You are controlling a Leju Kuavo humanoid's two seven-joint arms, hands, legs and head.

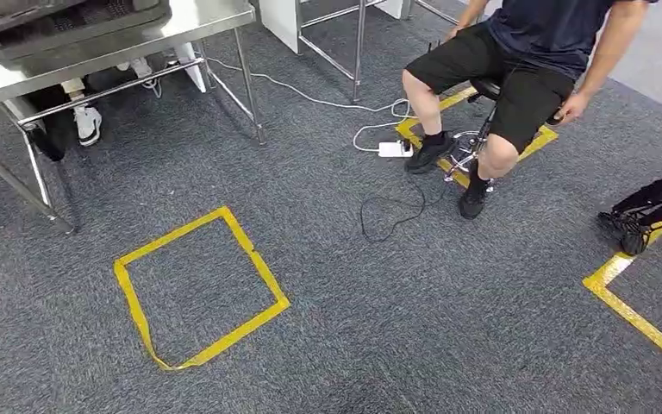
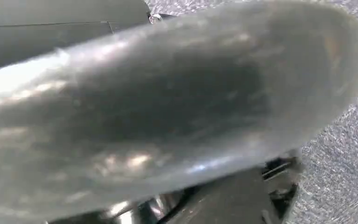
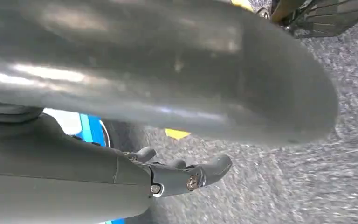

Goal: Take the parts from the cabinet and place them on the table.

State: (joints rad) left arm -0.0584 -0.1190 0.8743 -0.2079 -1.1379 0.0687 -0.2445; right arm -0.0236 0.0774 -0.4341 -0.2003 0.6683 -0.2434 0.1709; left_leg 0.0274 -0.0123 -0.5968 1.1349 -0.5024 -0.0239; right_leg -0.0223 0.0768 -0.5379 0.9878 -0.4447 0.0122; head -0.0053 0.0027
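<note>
No cabinet or loose part appears in these frames. In the head view I look down at grey carpet with neither arm in the picture. In the left wrist view my left hand (image 2: 177,116) is a big blurred grey shape close to the lens, and its fingers are hidden. My right hand (image 3: 121,172) hangs over the carpet in the right wrist view. Its thick grey thumb (image 3: 177,70) crosses the picture, and its dark fingers (image 3: 200,175) lie stretched out, apart from the thumb, with nothing between them.
A metal table (image 1: 215,17) stands at the far left with a dark grey tray-like thing (image 1: 69,30) on it. A yellow tape square (image 1: 198,289) marks the carpet. A person (image 1: 517,69) sits on a stool, a cable and white power strip (image 1: 394,148) by their feet. More tape (image 1: 638,315) lies right.
</note>
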